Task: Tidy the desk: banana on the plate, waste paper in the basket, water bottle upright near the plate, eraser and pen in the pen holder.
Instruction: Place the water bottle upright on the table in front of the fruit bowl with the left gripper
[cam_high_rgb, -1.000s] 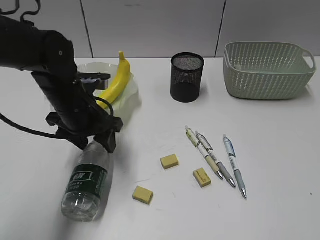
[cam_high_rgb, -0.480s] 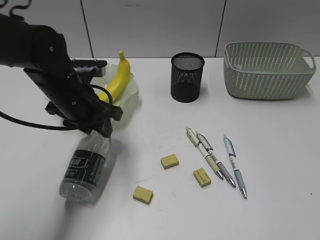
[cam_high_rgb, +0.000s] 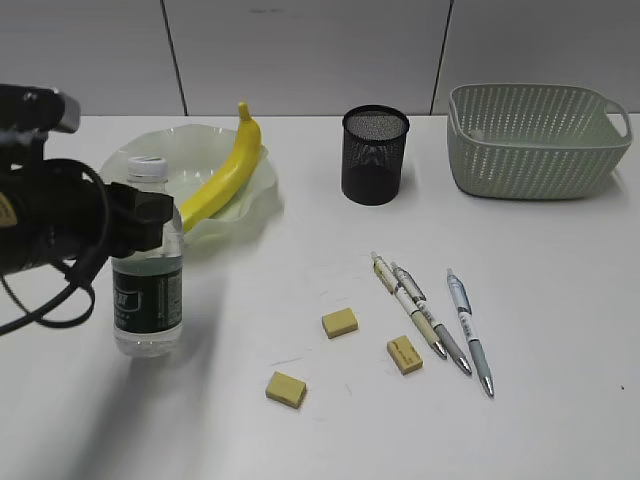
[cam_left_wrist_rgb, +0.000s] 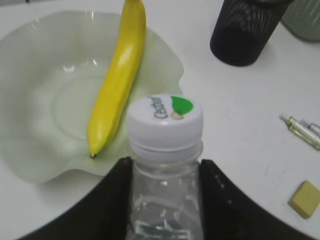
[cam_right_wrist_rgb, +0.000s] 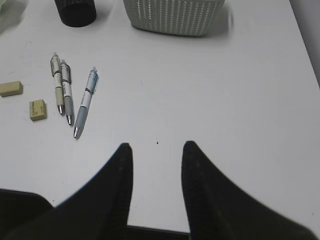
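The water bottle stands upright just left-front of the plate, and my left gripper is shut on its neck below the white cap. Black fingers press both sides of the clear neck. The banana lies across the plate. Three pens and three yellow erasers lie on the desk, in front of the black pen holder. The basket is at the back right. My right gripper hovers open over bare desk. No waste paper shows.
The plate's wavy rim sits right behind the bottle cap. The pens and two erasers lie left of the right gripper. The wall runs close behind the plate, pen holder and basket.
The bottle lay on its side with the left gripper over its neck. The gripper shut on the neck and swung it upright, moving up and left toward the plate. The right arm stayed still.
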